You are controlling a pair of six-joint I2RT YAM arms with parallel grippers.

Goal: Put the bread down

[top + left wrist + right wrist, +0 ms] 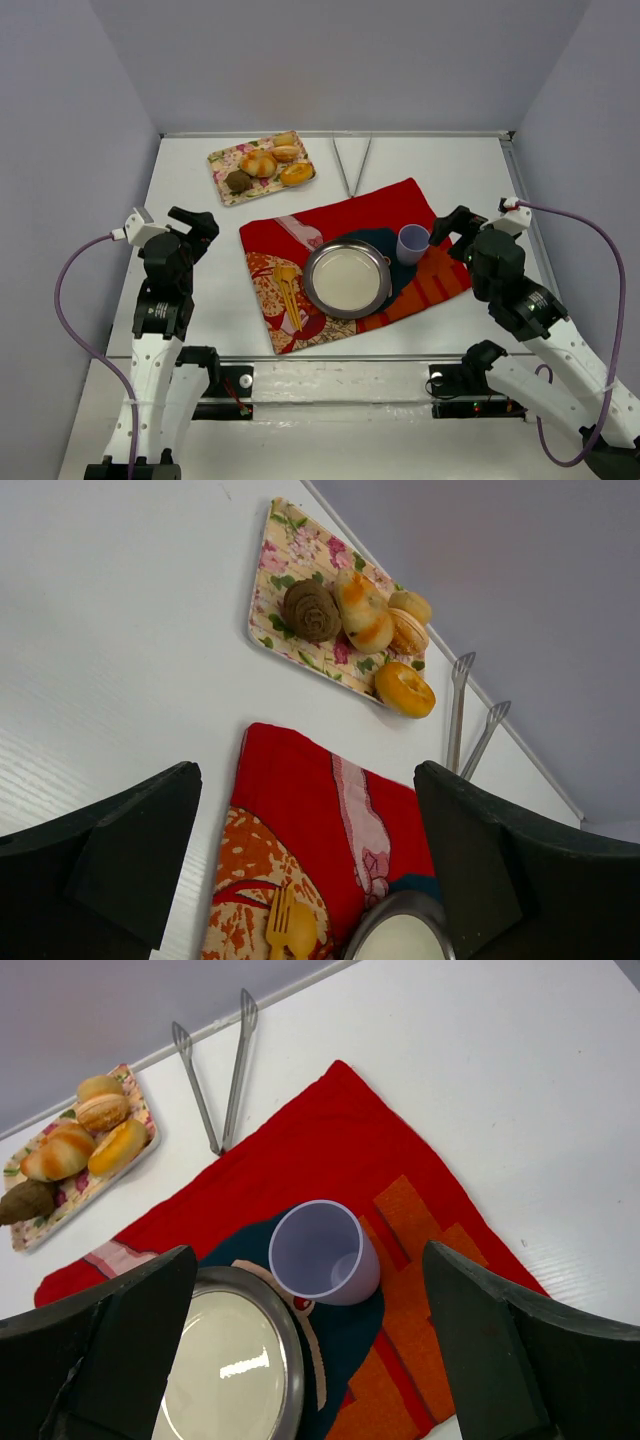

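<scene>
The bread point(258, 163), a round lumpy golden-brown roll with pale patches, lies on a floral tray point(225, 158) at the back left. It also shows in the left wrist view point(363, 612) and the right wrist view point(60, 1152). A metal plate point(347, 277) sits empty on the red patterned cloth point(300, 225) in the middle. My left gripper point(200, 230) is open and empty, left of the cloth, well short of the tray. My right gripper point(448, 230) is open and empty at the cloth's right edge, beside the cup.
The tray also holds a dark brown round piece point(238, 181), a glazed doughnut and a round sandwich cookie. Metal tongs point(352, 165) lie behind the cloth. A lilac cup point(413, 243) stands right of the plate. A yellow fork and spoon point(288, 293) lie left of it.
</scene>
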